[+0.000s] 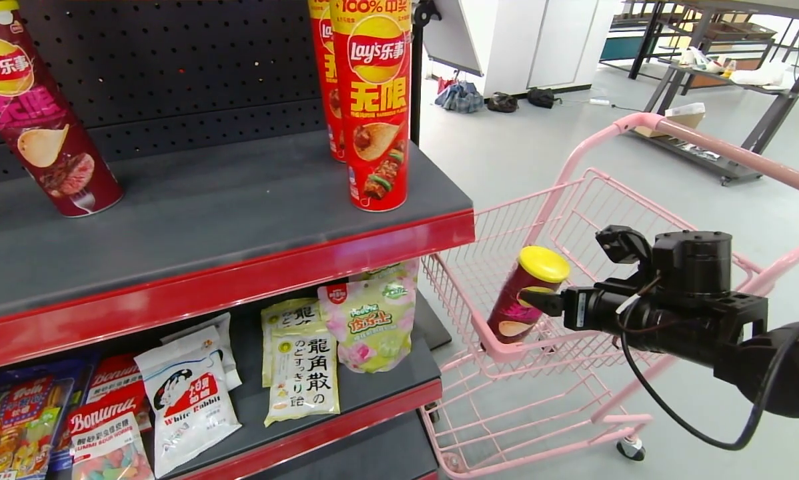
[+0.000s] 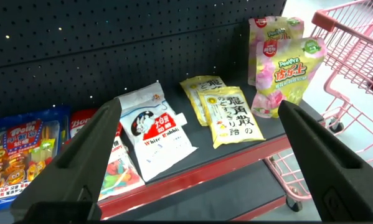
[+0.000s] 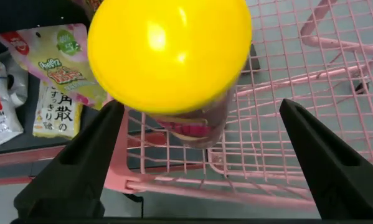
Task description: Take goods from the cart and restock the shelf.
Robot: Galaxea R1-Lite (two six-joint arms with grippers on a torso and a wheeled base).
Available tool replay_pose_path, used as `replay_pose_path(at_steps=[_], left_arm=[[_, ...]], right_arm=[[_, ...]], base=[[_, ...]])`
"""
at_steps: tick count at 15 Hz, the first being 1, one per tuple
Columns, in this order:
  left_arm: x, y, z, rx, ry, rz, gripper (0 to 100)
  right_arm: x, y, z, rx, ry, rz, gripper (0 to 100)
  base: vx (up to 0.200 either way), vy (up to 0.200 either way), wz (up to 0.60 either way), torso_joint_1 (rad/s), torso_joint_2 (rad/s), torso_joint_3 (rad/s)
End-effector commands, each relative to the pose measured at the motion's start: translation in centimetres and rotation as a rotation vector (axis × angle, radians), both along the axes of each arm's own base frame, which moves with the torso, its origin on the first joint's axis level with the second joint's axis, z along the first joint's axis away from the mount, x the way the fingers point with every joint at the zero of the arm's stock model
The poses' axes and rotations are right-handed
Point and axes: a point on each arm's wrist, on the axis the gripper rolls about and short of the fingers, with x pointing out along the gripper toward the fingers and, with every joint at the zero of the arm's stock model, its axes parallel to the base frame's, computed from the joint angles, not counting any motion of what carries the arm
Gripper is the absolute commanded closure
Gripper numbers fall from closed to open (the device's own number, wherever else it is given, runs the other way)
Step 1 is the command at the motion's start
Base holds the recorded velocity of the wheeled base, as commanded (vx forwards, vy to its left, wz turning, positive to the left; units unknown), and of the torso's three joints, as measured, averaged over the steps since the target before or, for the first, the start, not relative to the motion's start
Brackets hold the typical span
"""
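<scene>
A dark red chip can (image 1: 514, 312) with a yellow lid (image 3: 167, 53) leans in the front corner of the pink cart (image 1: 576, 175). My right gripper (image 1: 543, 301) hovers at the can's top, open, its fingers (image 3: 80, 168) spread to either side of the lid without closing on it. On the upper shelf board (image 1: 226, 220) stand two red chip cans (image 1: 376, 113) at the right end and a maroon one (image 1: 46, 127) at the left. My left gripper (image 2: 198, 104) is open and holds nothing, facing the lower shelf.
The lower shelf (image 2: 236, 158) holds snack bags: a white candy bag (image 1: 186, 393), yellow lozenge packs (image 1: 299, 373) and a pink-green pouch (image 1: 373, 327). The cart stands right beside the shelf end. Grey floor lies beyond, with metal tables (image 1: 726, 80) far back.
</scene>
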Motion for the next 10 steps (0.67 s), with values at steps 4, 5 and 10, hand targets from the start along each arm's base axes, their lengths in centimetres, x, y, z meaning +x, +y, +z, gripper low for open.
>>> replay_pose_path(at_steps=[4, 5, 10], left_arm=[[0.0, 0.0, 0.0, 0.000, 0.001, 0.000, 0], [0.0, 0.0, 0.0, 0.000, 0.001, 0.000, 0], [0.0, 0.0, 0.0, 0.000, 0.001, -0.001, 0]], right_arm=[[2.4, 1.4, -1.8, 0.002, -0.015, 0.006, 0], [2.7, 1.5, -2.3, 0.001, -0.012, 0.006, 0], [4.1, 1.8, -3.3, 0.009, -0.033, 0.004, 0]], base=[[0.000, 0.000, 0.00, 0.000, 0.00, 0.000], [0.000, 0.000, 0.00, 0.000, 0.00, 0.000], [0.000, 0.000, 0.00, 0.000, 0.00, 0.000]])
